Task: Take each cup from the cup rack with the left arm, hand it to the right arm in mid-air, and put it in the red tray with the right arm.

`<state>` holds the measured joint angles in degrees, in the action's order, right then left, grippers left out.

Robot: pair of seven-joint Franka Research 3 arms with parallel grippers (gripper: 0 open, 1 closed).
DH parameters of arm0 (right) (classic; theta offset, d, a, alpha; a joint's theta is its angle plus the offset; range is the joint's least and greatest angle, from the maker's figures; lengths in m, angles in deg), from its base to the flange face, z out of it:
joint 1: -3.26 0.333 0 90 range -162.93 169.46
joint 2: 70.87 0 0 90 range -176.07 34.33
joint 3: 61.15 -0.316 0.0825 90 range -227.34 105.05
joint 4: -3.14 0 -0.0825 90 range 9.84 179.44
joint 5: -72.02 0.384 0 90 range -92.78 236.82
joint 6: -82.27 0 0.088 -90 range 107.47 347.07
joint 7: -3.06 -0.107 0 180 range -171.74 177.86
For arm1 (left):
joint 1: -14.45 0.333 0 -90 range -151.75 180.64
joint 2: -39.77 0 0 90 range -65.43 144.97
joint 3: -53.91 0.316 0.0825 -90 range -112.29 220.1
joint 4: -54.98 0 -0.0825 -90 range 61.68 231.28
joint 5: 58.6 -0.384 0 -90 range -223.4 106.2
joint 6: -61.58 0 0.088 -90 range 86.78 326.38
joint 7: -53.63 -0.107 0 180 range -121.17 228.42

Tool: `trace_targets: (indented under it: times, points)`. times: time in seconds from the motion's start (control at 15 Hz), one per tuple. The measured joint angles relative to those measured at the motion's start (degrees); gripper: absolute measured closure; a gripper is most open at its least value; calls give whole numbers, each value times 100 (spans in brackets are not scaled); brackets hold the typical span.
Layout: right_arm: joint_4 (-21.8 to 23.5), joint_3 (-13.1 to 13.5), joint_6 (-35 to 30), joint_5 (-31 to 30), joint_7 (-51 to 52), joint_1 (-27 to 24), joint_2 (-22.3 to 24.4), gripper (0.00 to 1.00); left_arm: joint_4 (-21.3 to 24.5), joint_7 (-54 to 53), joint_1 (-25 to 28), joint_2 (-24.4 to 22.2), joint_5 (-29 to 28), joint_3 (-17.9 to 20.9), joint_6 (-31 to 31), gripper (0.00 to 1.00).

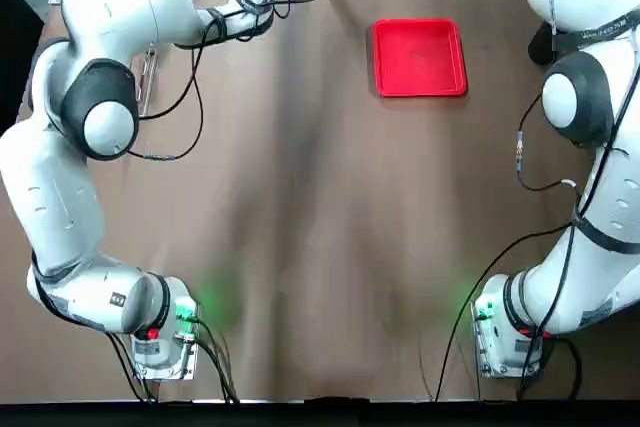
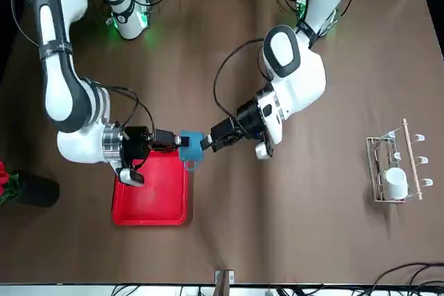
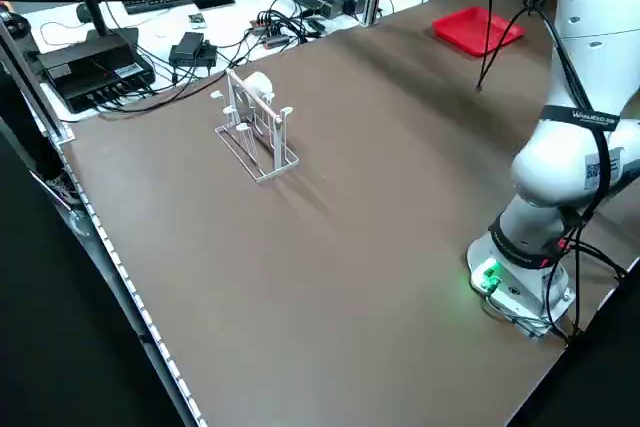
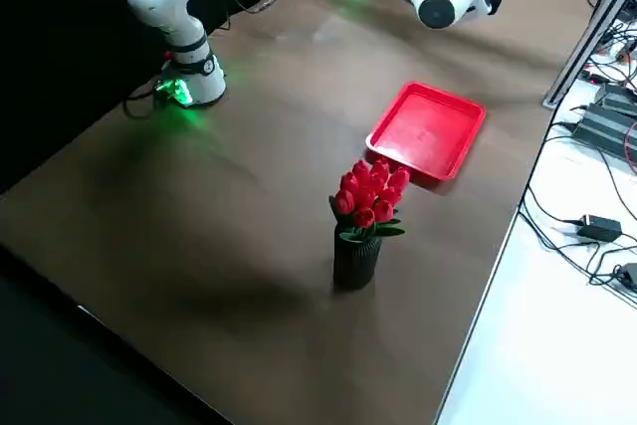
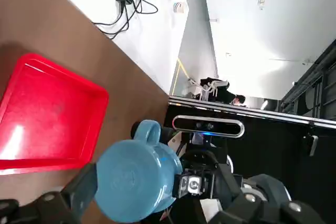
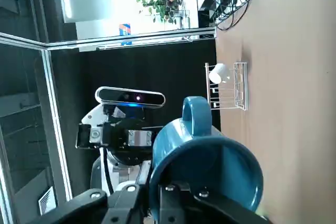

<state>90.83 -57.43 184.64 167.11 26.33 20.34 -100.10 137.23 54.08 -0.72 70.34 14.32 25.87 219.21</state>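
The blue cup (image 2: 191, 148) hangs in mid-air over the near-robot corner of the red tray (image 2: 151, 195). My left gripper (image 2: 207, 143) is open at the cup's base end. From the other side my right gripper (image 2: 178, 141) is shut on its rim. The right wrist view looks into the blue cup (image 6: 207, 166), with a finger (image 6: 170, 198) clamped on its wall. In the left wrist view the blue cup (image 5: 134, 179) shows its underside above the red tray (image 5: 47, 114). The white cup (image 2: 395, 181) sits on the cup rack (image 2: 406, 150) at the table's left side.
A dark vase of red tulips (image 4: 363, 221) stands on the table just beyond the red tray (image 4: 426, 131), near the table's edge. Cables and electronics lie on the white bench (image 4: 597, 246) past that edge. The cup rack (image 3: 255, 132) stands alone on the brown tabletop.
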Motion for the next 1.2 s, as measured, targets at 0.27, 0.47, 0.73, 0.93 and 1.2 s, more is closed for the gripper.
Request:
trace_targets:
  times: [0.27, 0.47, 0.73, 0.93, 1.2]
  points:
    - [-3, 118, 194, -463, 57, -11, -4, 91, 60, 19, 353, -87, -11, 24, 1, 0]
    - [-56, 170, 1042, -1095, 91, -14, -3, 91, 456, 17, 756, -349, -132, 37, -5, 0]
    - [-114, 175, 1972, -2045, 91, -6, -87, 91, 1524, 17, 1265, -893, -855, 45, -7, 0]
    - [-265, 218, 2074, -2865, 91, -72, -360, 91, 2182, 13, 1766, -1252, -1544, 50, -291, 0]
    - [-381, 261, 2544, -3969, 85, -248, -633, 91, 2260, 35, 3071, -1546, -3841, 68, -2600, 0]
